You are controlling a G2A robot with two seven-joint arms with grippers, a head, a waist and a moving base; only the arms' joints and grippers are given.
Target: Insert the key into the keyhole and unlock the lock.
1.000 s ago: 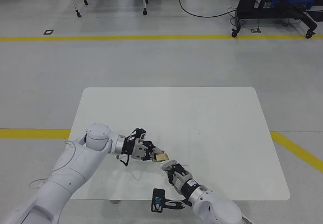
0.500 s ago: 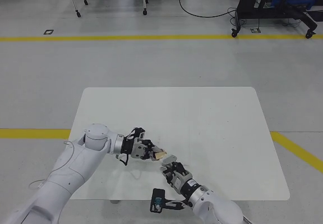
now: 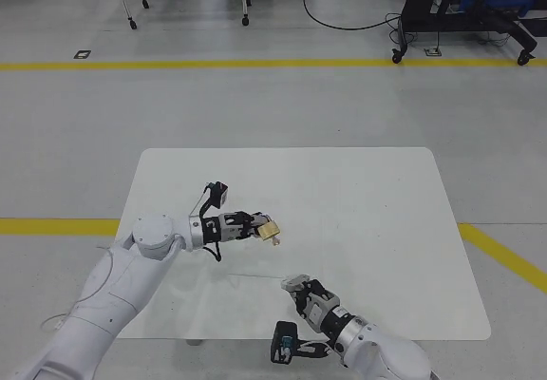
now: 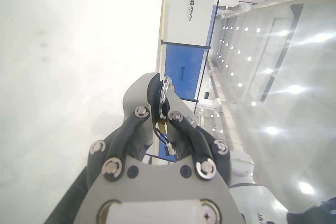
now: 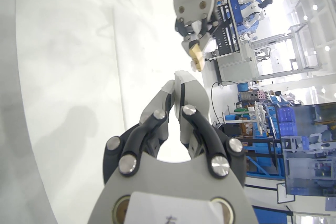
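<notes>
A small brass lock (image 3: 268,228) is held above the white table (image 3: 368,190) with my left gripper (image 3: 257,228) shut on it. A key (image 3: 275,239) sticks out of the lock's free end. In the left wrist view the lock's silver shackle (image 4: 165,85) and a bit of brass (image 4: 162,128) sit between the fingers. My right gripper (image 3: 292,282) is near the table's front edge, apart from the lock, shut with nothing in it. From the right wrist view the shut right gripper (image 5: 175,86) points at the lock (image 5: 194,51) and the key (image 5: 197,64) a short way beyond.
The white table's front edge (image 3: 416,337) lies just behind the right gripper. Yellow floor lines (image 3: 254,65) run past the table, and a wheeled cart (image 3: 463,28) stands far off at the back right.
The left gripper has carried the lock up and away toward the table's middle. The right gripper has barely moved, and the key has stayed with the lock.
</notes>
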